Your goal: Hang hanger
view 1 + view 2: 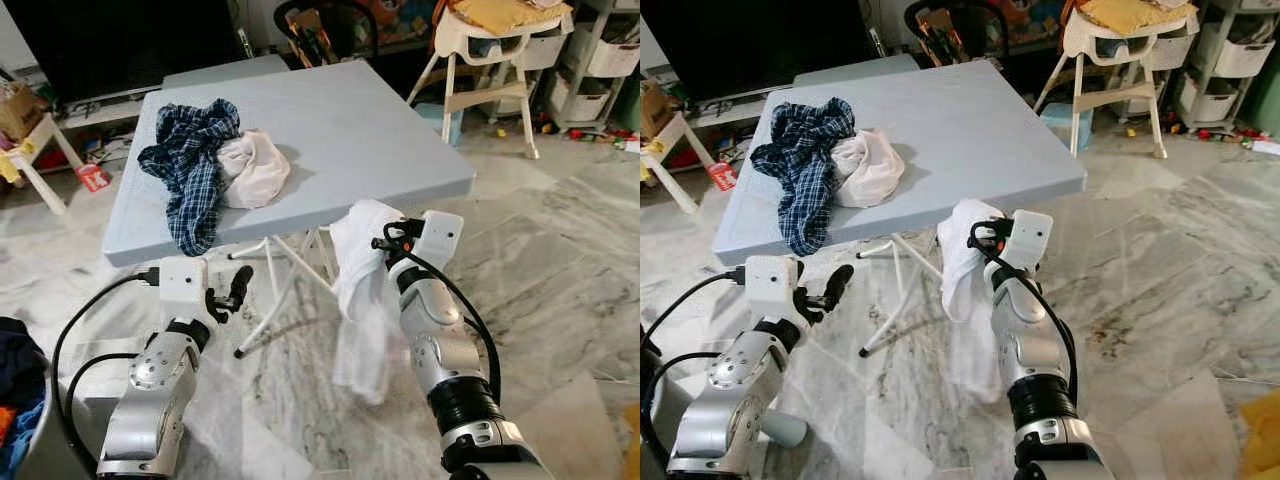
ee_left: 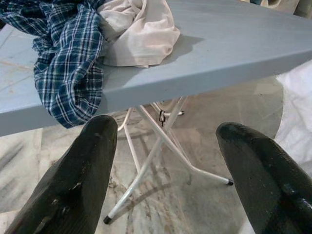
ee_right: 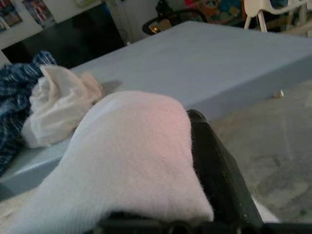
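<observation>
My right gripper (image 1: 386, 241) is shut on a white cloth (image 1: 358, 300), just in front of the near edge of the grey-blue folding table (image 1: 380, 130). The cloth drapes over the fingers and hangs down toward the floor. In the right wrist view the cloth (image 3: 126, 156) covers one black finger (image 3: 219, 180). My left gripper (image 1: 232, 290) is open and holds nothing, low before the table's front left edge; its fingers (image 2: 78, 185) point under the tabletop. On the table lie a blue plaid shirt (image 1: 190, 160) and a crumpled cream garment (image 1: 255, 168).
The table's white folding legs (image 1: 285, 275) stand between my arms. A white high chair (image 1: 495, 40) and storage shelves (image 1: 600, 60) are at the back right. A dark TV (image 1: 120, 40) and a small white stool (image 1: 35, 150) are at the back left. A basket of clothes (image 1: 15, 400) sits at my left.
</observation>
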`<state>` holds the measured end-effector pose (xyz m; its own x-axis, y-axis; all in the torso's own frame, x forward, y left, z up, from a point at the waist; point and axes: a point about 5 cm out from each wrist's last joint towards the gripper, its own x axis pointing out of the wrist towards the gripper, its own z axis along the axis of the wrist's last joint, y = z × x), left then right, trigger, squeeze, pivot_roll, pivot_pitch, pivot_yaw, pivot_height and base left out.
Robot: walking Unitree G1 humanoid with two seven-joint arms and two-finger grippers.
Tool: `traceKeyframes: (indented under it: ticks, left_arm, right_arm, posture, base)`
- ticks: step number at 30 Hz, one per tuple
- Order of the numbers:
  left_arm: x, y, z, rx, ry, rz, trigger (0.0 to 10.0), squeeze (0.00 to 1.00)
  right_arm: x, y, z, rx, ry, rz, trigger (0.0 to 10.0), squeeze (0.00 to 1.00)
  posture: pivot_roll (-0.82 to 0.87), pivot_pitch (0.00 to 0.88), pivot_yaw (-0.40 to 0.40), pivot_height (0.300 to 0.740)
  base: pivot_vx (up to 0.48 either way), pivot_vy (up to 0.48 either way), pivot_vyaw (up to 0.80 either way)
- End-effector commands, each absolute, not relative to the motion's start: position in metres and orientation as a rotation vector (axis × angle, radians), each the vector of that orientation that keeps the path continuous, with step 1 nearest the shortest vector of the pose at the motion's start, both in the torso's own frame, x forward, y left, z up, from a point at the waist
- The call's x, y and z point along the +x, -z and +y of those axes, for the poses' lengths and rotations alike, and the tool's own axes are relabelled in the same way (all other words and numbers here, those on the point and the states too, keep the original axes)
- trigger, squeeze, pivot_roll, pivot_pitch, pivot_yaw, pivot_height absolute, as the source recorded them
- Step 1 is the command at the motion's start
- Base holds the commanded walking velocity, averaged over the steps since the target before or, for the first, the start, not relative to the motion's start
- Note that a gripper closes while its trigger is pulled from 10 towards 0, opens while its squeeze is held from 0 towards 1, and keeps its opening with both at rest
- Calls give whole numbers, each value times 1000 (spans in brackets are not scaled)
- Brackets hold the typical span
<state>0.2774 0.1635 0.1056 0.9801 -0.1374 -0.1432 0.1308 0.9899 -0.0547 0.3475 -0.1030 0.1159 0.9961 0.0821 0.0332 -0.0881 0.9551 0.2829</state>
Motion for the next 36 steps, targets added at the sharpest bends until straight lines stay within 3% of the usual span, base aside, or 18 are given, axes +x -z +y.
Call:
traceKeyframes:
  ticks: [1, 15, 22, 27, 36]
  left_arm:
    - [278, -101, 164, -30, 133, 167, 10000, 0]
    - [271, -96, 189, -28, 55, 183, 10000, 0]
    - [270, -100, 184, -37, 27, 161, 10000, 0]
    - [270, -104, 180, -48, 22, 150, 10000, 0]
    - [272, -99, 174, 3, 98, 186, 10000, 0]
  right_arm:
    - [349, -121, -101, 288, -90, -45, 10000, 0]
    - [348, -112, -88, 238, -175, 10, 10000, 0]
    - [344, -101, -77, 238, -237, 68, 10000, 0]
    - [347, -105, -76, 238, -252, 65, 10000, 0]
    - [345, -97, -73, 279, -209, 78, 10000, 0]
  posture:
    - [166, 0, 110, 740]
    - [156, 0, -23, 740]
    - [196, 0, -63, 740]
    - [199, 0, -65, 740]
    - [203, 0, 8, 740]
  base:
    - [0, 0, 0]
    - [0, 0, 0]
    - [0, 0, 0]
    - [0, 0, 0]
    - [0, 0, 0]
